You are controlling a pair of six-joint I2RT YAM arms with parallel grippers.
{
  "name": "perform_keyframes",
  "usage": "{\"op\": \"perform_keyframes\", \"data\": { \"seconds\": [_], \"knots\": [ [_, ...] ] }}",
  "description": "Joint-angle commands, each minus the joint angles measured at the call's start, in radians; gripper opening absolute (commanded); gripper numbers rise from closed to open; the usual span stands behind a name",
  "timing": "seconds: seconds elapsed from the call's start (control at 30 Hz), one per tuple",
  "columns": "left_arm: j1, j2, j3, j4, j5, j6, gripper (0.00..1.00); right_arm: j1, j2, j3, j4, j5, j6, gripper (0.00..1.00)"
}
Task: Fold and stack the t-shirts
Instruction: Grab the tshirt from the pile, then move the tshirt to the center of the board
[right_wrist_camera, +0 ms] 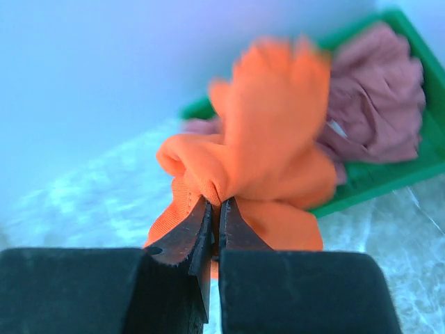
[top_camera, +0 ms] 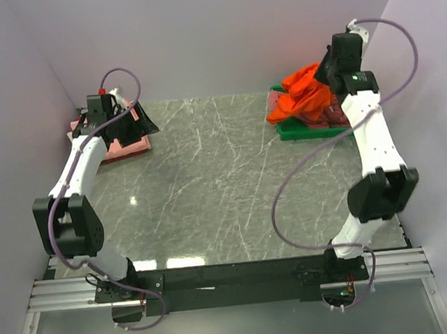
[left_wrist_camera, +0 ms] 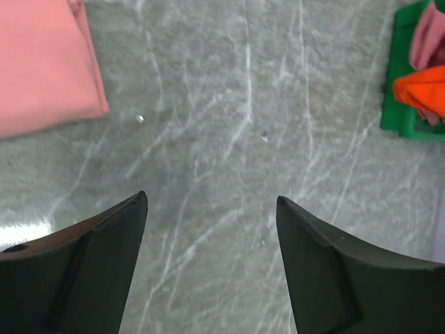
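The orange t-shirt [right_wrist_camera: 264,160] is pinched by a bunched fold between the pressed-together jaws of the right gripper [right_wrist_camera: 214,209], above the green bin [right_wrist_camera: 375,177] at the table's [top_camera: 209,176] two o'clock corner. Beneath it, mauve t-shirts [right_wrist_camera: 379,90] are heaped in the bin. A folded salmon-pink t-shirt [left_wrist_camera: 42,62] is set at ten o'clock, near the left gripper [left_wrist_camera: 211,198], whose jaws are spread. Cloth could slip from so thin a pinch, or a tangled mauve shirt could be dragged out.

Laboratory robot test cell.
Pale blank walls [top_camera: 198,37] box in a grey marble-patterned tabletop [top_camera: 210,199] edged by a silver aluminium rail [top_camera: 63,292].
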State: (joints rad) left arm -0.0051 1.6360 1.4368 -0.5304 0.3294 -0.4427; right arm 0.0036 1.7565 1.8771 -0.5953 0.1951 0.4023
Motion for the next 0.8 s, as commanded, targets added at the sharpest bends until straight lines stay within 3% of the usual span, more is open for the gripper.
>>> {"op": "perform_keyframes", "data": {
  "seconds": [0.0,0.23,0.4,0.67,0.77],
  "knots": [
    [0.002,-0.128,-0.058,0.052,0.053,-0.001,0.80,0.052,-0.161,-0.003,0.022,0.024,-0.042,0.00],
    [0.002,-0.289,-0.179,0.037,0.043,0.018,0.80,0.196,-0.374,-0.004,0.026,0.010,-0.095,0.00],
    [0.002,-0.353,-0.200,0.014,0.037,0.032,0.80,0.380,-0.454,-0.007,-0.004,-0.026,-0.057,0.00],
    [0.002,-0.396,-0.179,-0.006,0.011,0.035,0.80,0.532,-0.541,-0.130,0.052,-0.166,0.174,0.00],
    [0.002,-0.415,-0.176,-0.031,-0.009,0.042,0.80,0.524,-0.619,-0.290,0.040,-0.065,0.266,0.00]
  ]
}}
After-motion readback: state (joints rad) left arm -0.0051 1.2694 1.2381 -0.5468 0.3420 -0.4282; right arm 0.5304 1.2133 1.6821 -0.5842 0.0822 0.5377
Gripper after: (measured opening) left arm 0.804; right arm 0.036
